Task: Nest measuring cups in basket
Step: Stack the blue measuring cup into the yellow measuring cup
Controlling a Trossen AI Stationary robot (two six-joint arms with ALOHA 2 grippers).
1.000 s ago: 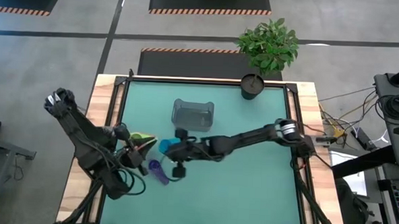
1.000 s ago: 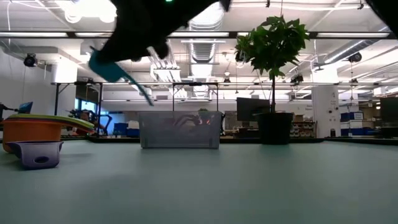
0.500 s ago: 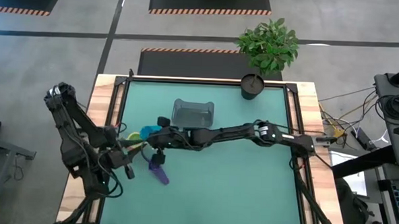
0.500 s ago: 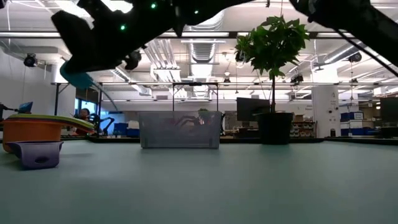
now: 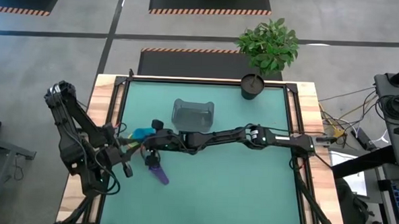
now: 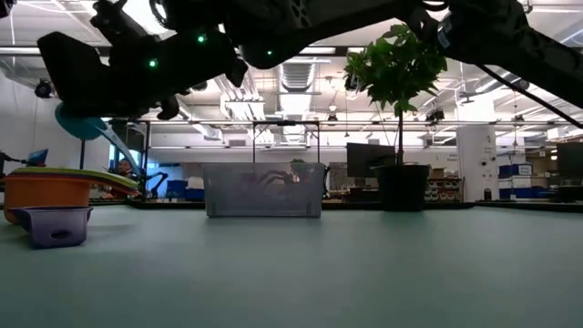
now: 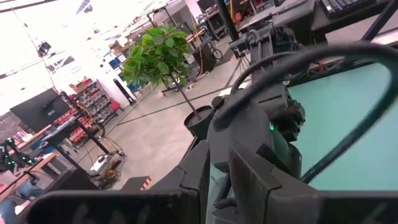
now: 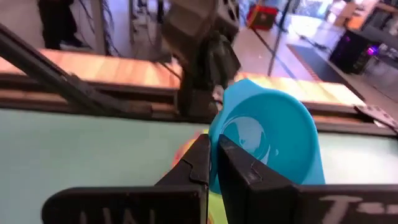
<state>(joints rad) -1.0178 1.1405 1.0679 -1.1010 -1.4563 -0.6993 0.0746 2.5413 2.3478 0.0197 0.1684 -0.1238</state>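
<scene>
The right gripper [image 8: 212,163], clamped tight on the rim of a small cyan plastic measuring cup [image 8: 268,140], holds it aloft above the orange-and-green cup stack [image 6: 50,189].

The table [image 5: 250,188] is covered by a flat green mat with a wooden edge around it. A grey basket [image 5: 193,114] is set on the mat near the far side. A black plant pot [image 5: 252,86] with a leafy plant is stood at the far right corner. A purple cup [image 5: 158,171] is laid on the mat towards the left. A stack of orange and green cups [image 6: 47,186] is seen just behind it.
</scene>
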